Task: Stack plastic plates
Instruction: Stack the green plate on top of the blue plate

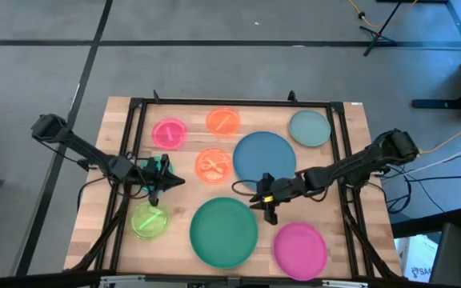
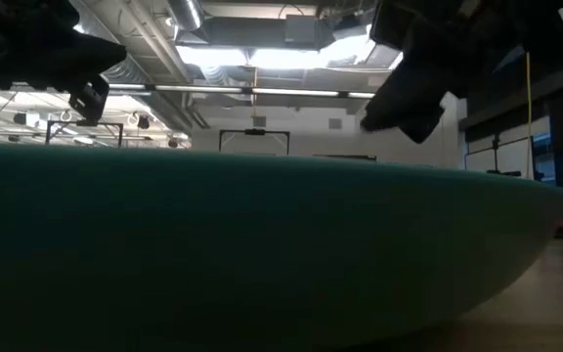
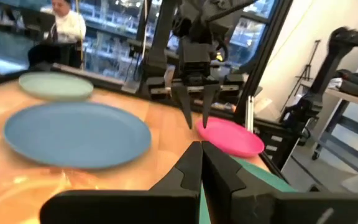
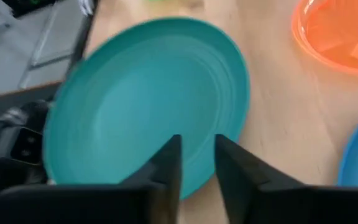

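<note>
The high view shows the large dark green plate (image 1: 224,231), the blue plate (image 1: 264,160) and the magenta plate (image 1: 300,246) lying flat on the table. So do the grey-green plate (image 1: 309,128), two orange plates (image 1: 223,121) (image 1: 213,164), a pink plate (image 1: 169,133) and a lime plate (image 1: 150,222). My right gripper (image 1: 270,211) points down, open by a narrow gap (image 4: 197,162), over the green plate's rim (image 4: 229,155) nearest the blue plate. My left gripper (image 1: 169,183) is shut (image 3: 200,152) and holds nothing, between the lime plate and the nearer orange plate. A teal plate (image 1: 157,166) shows by its wrist.
A black frame (image 1: 138,104) runs around the wooden table top. The green plate's rim (image 2: 262,244) fills the lower part of the low view. A person (image 3: 64,25) sits in the room beyond the table. Bare wood (image 1: 182,200) lies between the lime and green plates.
</note>
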Robot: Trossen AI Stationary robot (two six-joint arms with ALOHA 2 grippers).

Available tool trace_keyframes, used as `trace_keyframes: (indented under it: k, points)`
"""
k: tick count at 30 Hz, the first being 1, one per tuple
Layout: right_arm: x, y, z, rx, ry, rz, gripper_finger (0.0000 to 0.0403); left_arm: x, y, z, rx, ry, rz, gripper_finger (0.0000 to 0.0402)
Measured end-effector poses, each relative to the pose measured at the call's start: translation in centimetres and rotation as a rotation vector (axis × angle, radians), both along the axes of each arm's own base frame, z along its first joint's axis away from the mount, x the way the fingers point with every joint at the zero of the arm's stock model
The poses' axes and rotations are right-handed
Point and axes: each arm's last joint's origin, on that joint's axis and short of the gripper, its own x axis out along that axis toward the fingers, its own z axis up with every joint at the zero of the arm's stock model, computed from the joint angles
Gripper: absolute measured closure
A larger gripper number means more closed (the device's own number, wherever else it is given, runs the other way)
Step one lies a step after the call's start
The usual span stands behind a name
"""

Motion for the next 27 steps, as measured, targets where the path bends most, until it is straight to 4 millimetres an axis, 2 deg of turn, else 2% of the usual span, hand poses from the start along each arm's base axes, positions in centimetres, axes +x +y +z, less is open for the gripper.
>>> trace_keyframes:
  k: [3, 5, 9, 15, 19, 27]
  points:
    - [1.0, 0.3, -0.5, -0.012, 0.015, -0.006, 0.0236, 0.3, -0.7, -0.2, 0.009, 0.039, 0.014, 0.0401]
    - [1.6, 0.5, -0.7, -0.014, 0.025, -0.001, 0.0207, 0.9, -1.0, 0.4, 0.048, 0.043, 0.017, 0.0401]
    - [2.9, 0.9, -0.6, -0.020, 0.035, -0.001, 0.0174, 2.3, -1.9, 1.7, 0.150, 0.058, -0.022, 0.0401]
    - [3.2, 1.3, -1.2, -0.042, 0.075, -0.068, 0.0175, 4.2, -3.0, 2.3, 0.223, 0.113, -0.047, 0.0401]
    - [3.1, 1.3, -1.2, -0.003, 0.086, -0.111, 0.0180, 4.8, -4.1, 1.0, 0.202, 0.193, -0.107, 0.0401]
    - [3.0, 1.3, -1.9, 0.013, 0.136, -0.166, 0.0182, 5.2, -5.0, -1.6, 0.180, 0.316, -0.090, 0.0401]
